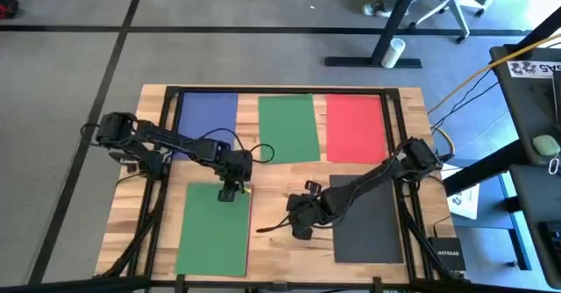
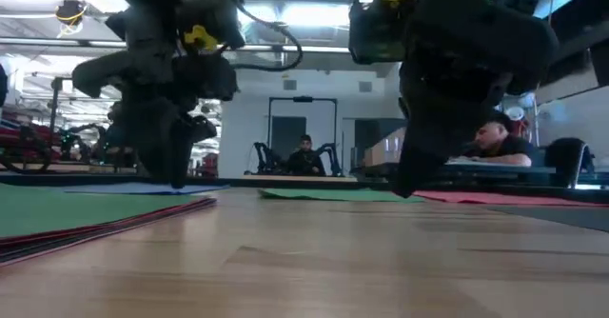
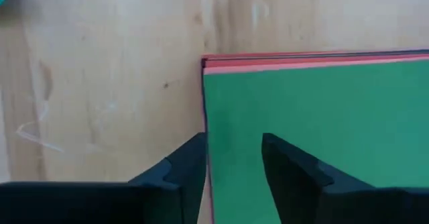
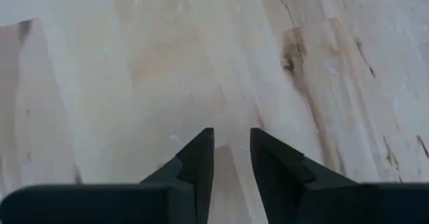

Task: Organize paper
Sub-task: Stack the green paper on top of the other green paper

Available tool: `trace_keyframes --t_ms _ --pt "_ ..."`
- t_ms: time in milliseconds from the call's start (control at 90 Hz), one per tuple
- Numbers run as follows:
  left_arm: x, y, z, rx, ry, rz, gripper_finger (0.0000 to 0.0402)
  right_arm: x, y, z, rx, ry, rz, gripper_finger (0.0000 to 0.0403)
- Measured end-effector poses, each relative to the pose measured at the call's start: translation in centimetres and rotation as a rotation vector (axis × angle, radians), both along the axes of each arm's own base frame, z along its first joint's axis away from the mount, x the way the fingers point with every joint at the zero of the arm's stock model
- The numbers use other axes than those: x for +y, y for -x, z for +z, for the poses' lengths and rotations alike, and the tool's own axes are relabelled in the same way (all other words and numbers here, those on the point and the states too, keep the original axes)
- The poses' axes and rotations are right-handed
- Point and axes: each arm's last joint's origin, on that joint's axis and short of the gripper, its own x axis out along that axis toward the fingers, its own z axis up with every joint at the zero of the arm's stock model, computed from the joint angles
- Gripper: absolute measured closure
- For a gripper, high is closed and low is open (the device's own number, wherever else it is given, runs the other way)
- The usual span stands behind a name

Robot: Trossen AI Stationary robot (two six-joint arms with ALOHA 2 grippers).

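At the near left lies a stack of paper (image 1: 215, 232) with a green sheet on top and red and salmon edges (image 3: 281, 60) showing beneath it. My left gripper (image 3: 234, 150) stands open over the stack's far right corner, one finger above the green sheet and the other at the stack's side edge. A dark grey sheet (image 1: 368, 232) lies flat at the near right. My right gripper (image 4: 232, 143) hangs over bare wood just left of it, open by a narrow gap with nothing between its fingers. Blue (image 1: 208, 117), green (image 1: 287, 128) and red (image 1: 355, 128) sheets lie flat along the far side. My left gripper points down at the stack's far right corner (image 3: 205, 63), its fingers straddling the stack's side edge (image 3: 205, 117). I cannot tell whether the fingertips touch the paper.
Bare wood runs between the stack and the dark sheet (image 1: 272, 196). A black frame (image 1: 280, 89) runs along the table's far edge and down both sides. Beyond the table, the low view shows people seated in the room (image 2: 304, 156).
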Motion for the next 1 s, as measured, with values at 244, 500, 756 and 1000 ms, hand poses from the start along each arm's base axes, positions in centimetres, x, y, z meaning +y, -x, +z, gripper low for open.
trace_keyframes --t_ms 244,500,756,1000 --pt "0.2 -0.5 -0.7 -0.005 -0.035 -0.003 0.0272 0.0 0.0 0.0 -0.001 -0.001 0.0 0.0317" --pt "0.3 -0.7 -1.4 0.013 -0.045 -0.03 0.0273 0.0 0.0 0.1 -0.002 -0.003 -0.005 0.0317" --pt "0.4 -0.7 -1.5 0.02 -0.076 -0.014 0.0324 0.0 0.0 0.1 0.001 -0.002 -0.005 0.0317" --pt "0.3 -0.5 -1.5 0.036 -0.062 -0.013 0.0392 0.0 0.0 0.1 0.001 -0.001 -0.005 0.0317"
